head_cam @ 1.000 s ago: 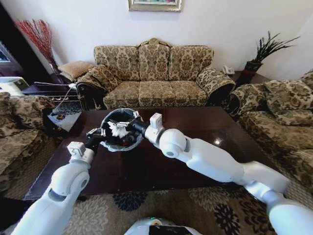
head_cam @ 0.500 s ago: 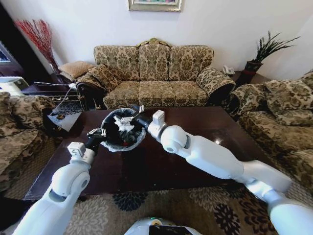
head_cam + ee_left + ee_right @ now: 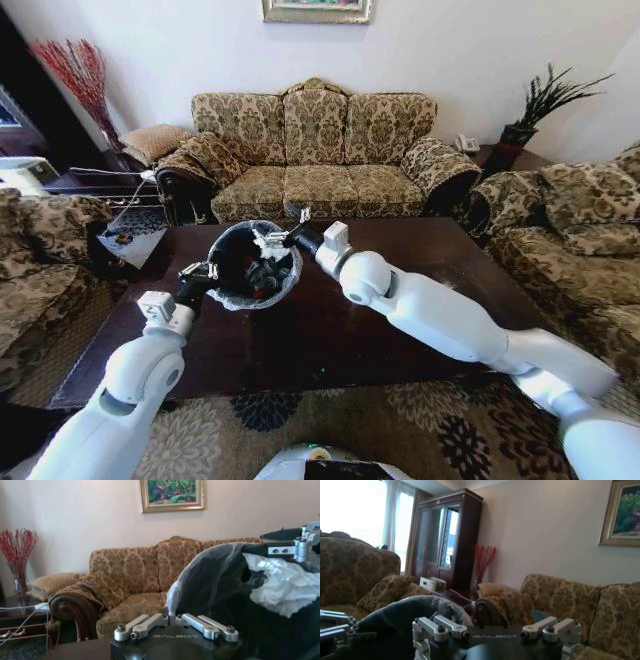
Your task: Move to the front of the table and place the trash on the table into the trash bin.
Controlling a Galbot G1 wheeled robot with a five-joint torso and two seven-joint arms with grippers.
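**Bin held tilted over the worktop, right tool open at its rim with white paper still hanging from it**

Now the left tool (image 3: 200, 279) grips the near rim of the trash bin (image 3: 240, 255), its fingers closed on the liner-covered edge, and holds the bin above the worktop (image 3: 400, 250). The bin is tipped so that its mouth faces up and toward the robot; its long axis leans away from the head camera toward the sofa (image 3: 315, 150). Inside, against the black wall, lie some dark scraps with a touch of red (image 3: 262, 277). The pale liner (image 3: 232, 300) folds over the rim and hangs a little below it on the near side.

The right tool (image 3: 296, 226) sits at the far right edge of the bin's mouth, just above the rim. Its fingers are spread apart and white crumpled paper still hangs from them; in the right wrist view the two finger links (image 3: 440, 627) stand wide of each other with the bin's grey liner (image 3: 400, 611) below them. In the left wrist view the liner (image 3: 210, 577) rises just beyond the left tool's finger links (image 3: 145, 625), white crumpled paper (image 3: 285, 585) shows in the bin, and the right tool (image 3: 300, 542) reaches across the bin's top edge.

The dark glossy worktop beneath the arms is bare where it shows.
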